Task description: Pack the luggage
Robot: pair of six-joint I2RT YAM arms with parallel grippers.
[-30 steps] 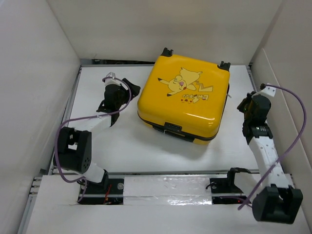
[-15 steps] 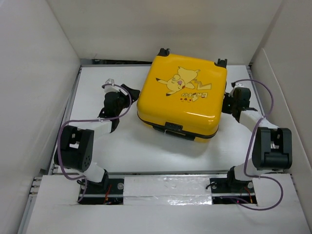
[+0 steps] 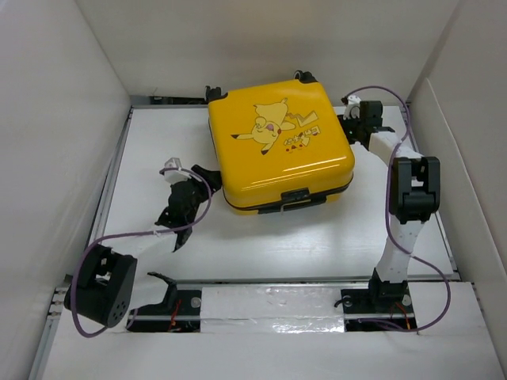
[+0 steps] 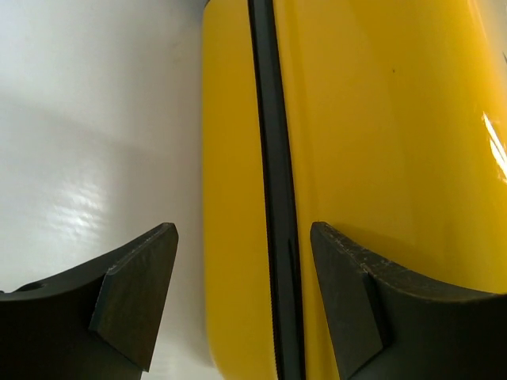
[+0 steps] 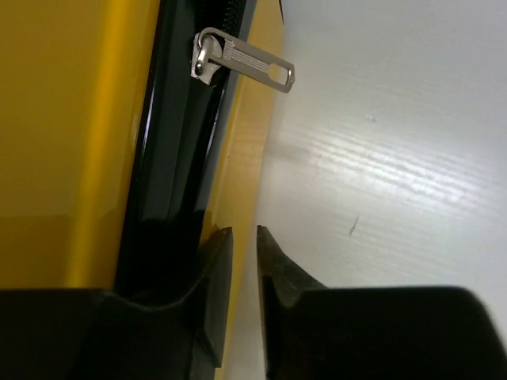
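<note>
— Left wrist view: left tool (image 4: pixel 242 237) spread wide, gripping nothing, pointed at the black zipper band (image 4: pixel 273 198) running along the near-left side of the luggage (image 4: pixel 380 158). Close to the yellow shell; touching or not, cannot tell.
— And farther out?
— From the top external view: lying flat and shut at the far middle of the bench (image 3: pixel 261 237), Pikachu print (image 3: pixel 273 127) up, wheels (image 3: pixel 214 93) toward the back wall. At the far right side, right tool (image 5: pixel 243 233) parted only a crack, holding nothing, just short of the silver zipper pull (image 5: pixel 242 67).
— Probably a zipper step, then. How to do it well?
— Brace the shell from the left to stop any sliding. Line the right tips up on the flat tab, pinch squarely, then draw along the band, never outward. Go slowly round the corners.
— Anything inside?
— Hidden under the closed lid. Packed or not, cannot tell; likewise whether zipped all the way round.
</note>
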